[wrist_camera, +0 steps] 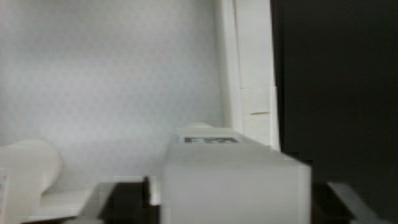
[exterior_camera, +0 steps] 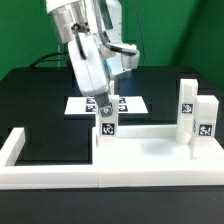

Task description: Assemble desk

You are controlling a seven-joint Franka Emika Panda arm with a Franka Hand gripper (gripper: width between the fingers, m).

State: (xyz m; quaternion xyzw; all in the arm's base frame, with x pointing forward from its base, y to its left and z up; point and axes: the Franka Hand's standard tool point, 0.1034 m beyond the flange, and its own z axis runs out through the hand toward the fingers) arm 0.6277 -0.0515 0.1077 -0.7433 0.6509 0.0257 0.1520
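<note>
The white tabletop (exterior_camera: 150,150) lies flat on the black table, with its raised edge showing in the wrist view (wrist_camera: 251,70). My gripper (exterior_camera: 107,110) is opening around a white block leg (exterior_camera: 108,124) with a tag on it. The leg stands upright in the tabletop's far corner on the exterior view's left. In the wrist view the leg (wrist_camera: 222,175) fills the space between my gripper's (wrist_camera: 231,208) dark fingers (wrist_camera: 125,202), above the tabletop's inner surface (wrist_camera: 107,90). Two more tagged legs (exterior_camera: 187,108) (exterior_camera: 206,122) stand upright at the tabletop's right end.
The marker board (exterior_camera: 85,104) lies behind the leg between my fingers. Low white bars fence the workspace along the front (exterior_camera: 60,178) and the exterior view's left (exterior_camera: 12,148). A rounded white shape (wrist_camera: 25,180) shows beside the leg in the wrist view; I cannot tell what it is.
</note>
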